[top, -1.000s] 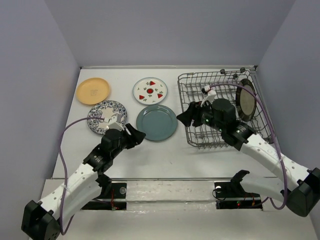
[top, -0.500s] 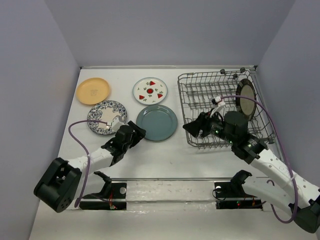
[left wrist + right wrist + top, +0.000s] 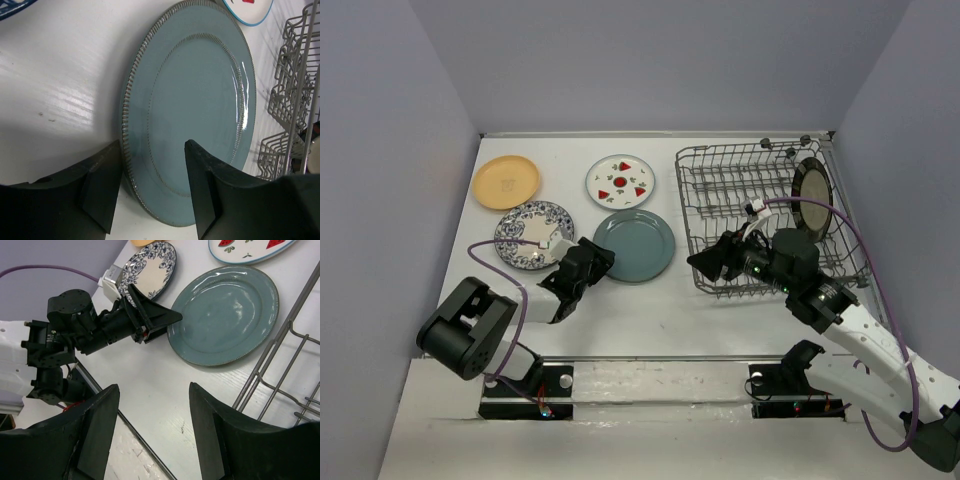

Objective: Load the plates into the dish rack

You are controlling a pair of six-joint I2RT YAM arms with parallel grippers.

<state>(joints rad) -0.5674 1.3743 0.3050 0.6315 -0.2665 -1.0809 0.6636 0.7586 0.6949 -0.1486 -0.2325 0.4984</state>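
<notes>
The teal-blue plate (image 3: 634, 245) lies flat mid-table. My left gripper (image 3: 599, 261) is open, low on the table, its jaws straddling the plate's near-left rim (image 3: 131, 150); the left gripper (image 3: 152, 150) has not closed on it. The orange-yellow plate (image 3: 506, 181), the fruit-marked white plate (image 3: 620, 181) and the blue floral plate (image 3: 525, 236) lie flat behind. The beige dark-rimmed plate (image 3: 812, 198) stands upright in the grey wire dish rack (image 3: 686, 200). My right gripper (image 3: 708, 258) is open and empty, above the table at the rack's near-left corner; the right gripper (image 3: 152, 390) looks across the table at the teal plate.
The rack's wires (image 3: 280, 355) run close to the teal plate's right side (image 3: 225, 312). The left arm (image 3: 90, 325) lies low along the table by the floral plate (image 3: 150, 267). Purple walls close in the table on three sides.
The left arm has folded down and brought its open gripper up to the teal plate's rim. The right gripper has shifted a little toward the near edge, still at the rack's left side.
</notes>
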